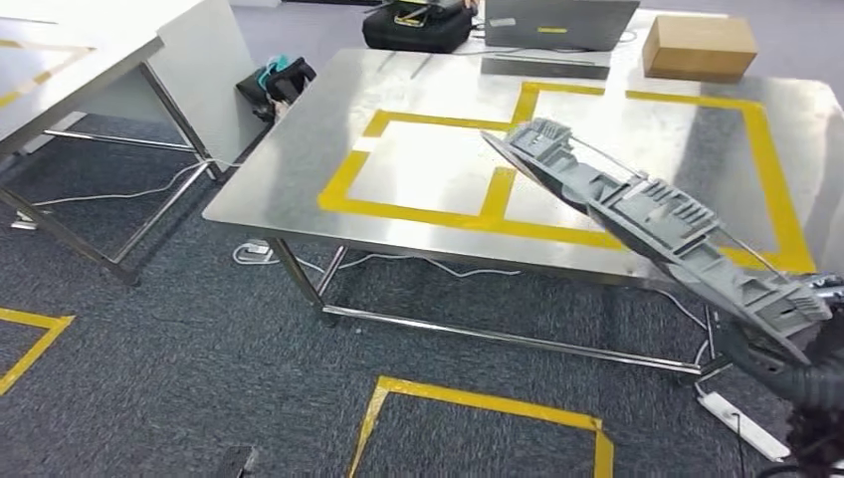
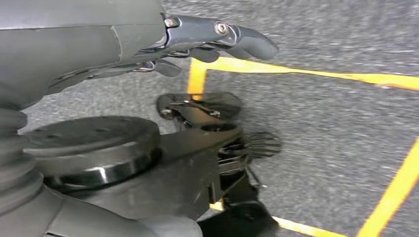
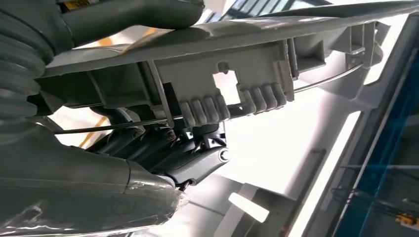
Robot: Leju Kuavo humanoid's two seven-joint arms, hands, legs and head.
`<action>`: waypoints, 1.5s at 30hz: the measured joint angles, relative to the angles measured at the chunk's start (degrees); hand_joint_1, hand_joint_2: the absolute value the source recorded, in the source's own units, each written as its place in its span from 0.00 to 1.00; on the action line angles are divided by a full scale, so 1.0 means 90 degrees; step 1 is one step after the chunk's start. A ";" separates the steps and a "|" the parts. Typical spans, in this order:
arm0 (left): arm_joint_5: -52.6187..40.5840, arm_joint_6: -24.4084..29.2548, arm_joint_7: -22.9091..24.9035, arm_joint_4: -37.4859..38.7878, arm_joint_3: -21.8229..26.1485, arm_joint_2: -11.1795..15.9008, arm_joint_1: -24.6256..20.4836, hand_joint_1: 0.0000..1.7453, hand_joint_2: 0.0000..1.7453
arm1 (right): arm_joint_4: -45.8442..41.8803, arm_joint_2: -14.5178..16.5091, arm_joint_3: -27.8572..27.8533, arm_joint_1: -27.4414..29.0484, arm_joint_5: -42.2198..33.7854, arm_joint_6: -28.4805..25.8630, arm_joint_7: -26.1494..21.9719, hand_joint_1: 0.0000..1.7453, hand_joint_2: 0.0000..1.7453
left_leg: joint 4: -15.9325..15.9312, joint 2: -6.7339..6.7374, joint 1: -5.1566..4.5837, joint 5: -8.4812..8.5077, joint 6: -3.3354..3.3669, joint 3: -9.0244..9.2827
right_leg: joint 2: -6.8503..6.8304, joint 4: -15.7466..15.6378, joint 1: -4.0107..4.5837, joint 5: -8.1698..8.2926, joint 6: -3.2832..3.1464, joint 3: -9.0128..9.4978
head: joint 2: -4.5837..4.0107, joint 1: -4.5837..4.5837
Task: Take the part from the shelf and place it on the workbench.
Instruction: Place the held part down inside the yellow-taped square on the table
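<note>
Standing across the upper middle of the head view: one steel workbench (image 1: pixel 299 169), marked with yellow tape (image 1: pixel 418 204) in two joined rectangles. Hanging over its lower right corner: one long grey part (image 1: pixel 637 204), long axis running diagonally from frame centre down to the lower right. Gripping the part's near end at the lower right edge: right hand (image 1: pixel 796 373), fingers (image 3: pixel 163 148) curled beneath it, the nearer hand to the bench. Dangling over carpet, holding nothing: left hand (image 2: pixel 207 42), fingers loosely extended. Resting upper right: one cardboard box (image 1: pixel 699 47).
</note>
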 joint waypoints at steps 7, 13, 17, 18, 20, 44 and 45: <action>-0.0016 0.0018 -0.0081 0.0001 0.0000 -0.0012 0.0046 0.00 1.00 | 0.0096 -0.0279 -0.0489 0.0043 0.0923 -0.0456 0.0449 1.00 1.00 | -0.0550 0.0053 0.0146 0.0778 -0.0089 -0.0686 | 0.0022 -0.0050 -0.0065 -0.0312 0.0084 0.0342 | 0.0002 -0.0030; -0.0059 -0.0002 -0.0105 0.0002 0.0002 -0.0035 0.0074 0.00 1.00 | 0.0287 -0.0739 -0.0986 0.0106 0.2058 -0.0793 0.1052 1.00 1.00 | -0.1009 0.0042 0.0140 0.1197 -0.0121 -0.0670 | 0.0015 -0.0083 -0.0037 -0.0410 0.0048 0.0411 | 0.0002 -0.0001; -0.0115 -0.0018 -0.0106 0.0002 0.0000 -0.0040 0.0065 0.00 1.00 | 0.0479 -0.1068 -0.1349 0.0140 0.2756 -0.0965 0.1425 1.00 1.00 | -0.1008 0.0019 0.0126 0.1146 -0.0033 -0.0654 | -0.0017 -0.0213 -0.0046 -0.0417 0.0128 0.0481 | 0.0002 0.0006; -0.0124 -0.0021 -0.0105 0.0002 0.0000 -0.0041 0.0063 0.00 1.00 | 0.0545 -0.1149 -0.1439 0.0149 0.2885 -0.0967 0.1520 1.00 1.00 | -0.1008 0.0019 0.0126 0.1135 -0.0013 -0.0647 | -0.0017 -0.0237 -0.0047 -0.0419 0.0163 0.0484 | 0.0002 0.0006; -0.0132 -0.0031 -0.0096 0.0002 0.0000 -0.0042 0.0060 0.00 1.00 | 0.0722 -0.1327 -0.1641 0.0185 0.3094 -0.0892 0.1734 1.00 1.00 | -0.1008 0.0020 0.0124 0.1113 0.0026 -0.0624 | -0.0019 -0.0270 -0.0049 -0.0428 0.0218 0.0494 | 0.0002 0.0006; -0.0136 -0.0191 0.0224 0.0001 0.0023 0.0024 0.0026 0.00 1.00 | 0.2189 -0.2412 -0.2235 0.0278 0.3504 0.0802 0.2384 1.00 1.00 | -0.1154 0.0022 0.0102 0.1068 0.0194 -0.0457 | -0.0025 -0.0354 -0.0083 -0.0458 0.0413 0.0593 | 0.0002 0.0010; -0.0138 -0.0192 0.0225 0.0001 0.0027 0.0023 0.0024 0.00 1.00 | 0.2187 -0.2414 -0.2213 0.0287 0.3473 0.0754 0.2282 1.00 1.00 | -0.1249 0.0025 0.0119 0.1093 0.0226 -0.0384 | -0.0025 -0.0253 -0.0085 -0.0513 0.0431 0.0556 | 0.0002 0.0025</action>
